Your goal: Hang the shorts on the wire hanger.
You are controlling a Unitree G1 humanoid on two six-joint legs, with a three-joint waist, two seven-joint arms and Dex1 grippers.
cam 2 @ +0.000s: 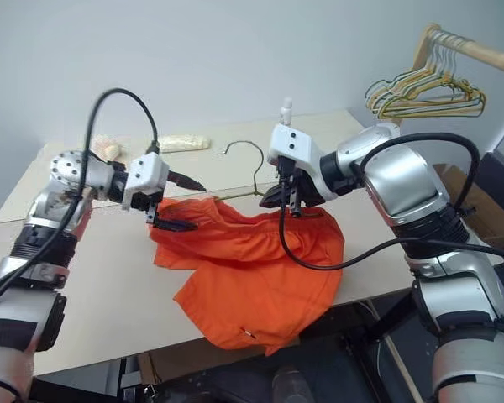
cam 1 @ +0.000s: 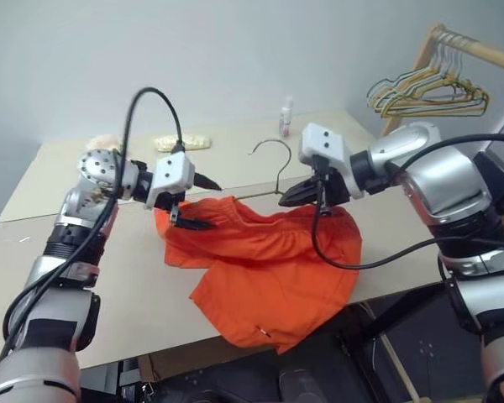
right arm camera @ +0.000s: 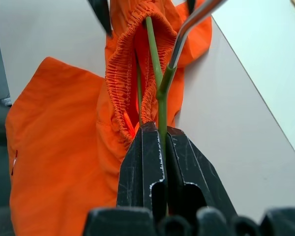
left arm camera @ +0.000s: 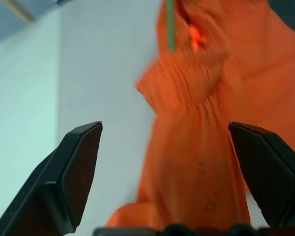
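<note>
Right tool (right arm camera: 160, 142) is clamping tight on the wire hanger (right arm camera: 155, 54), holding it above the counter (cam 1: 109, 277). The shorts (cam 1: 269, 269) are lying on the counter, spilling over its near edge, waistband threaded around the hanger wire. Left tool (left arm camera: 167, 147) is standing wide open, holding nothing, just beside the waistband.

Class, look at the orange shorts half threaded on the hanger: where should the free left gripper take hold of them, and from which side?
Probably the gathered waistband of the shorts, at the end nearest the open left gripper, coming from the robot's left. The bunched elastic stands up as a ridge the fingers can close across, while the right gripper clamps the wire hanger at the other end.
</note>
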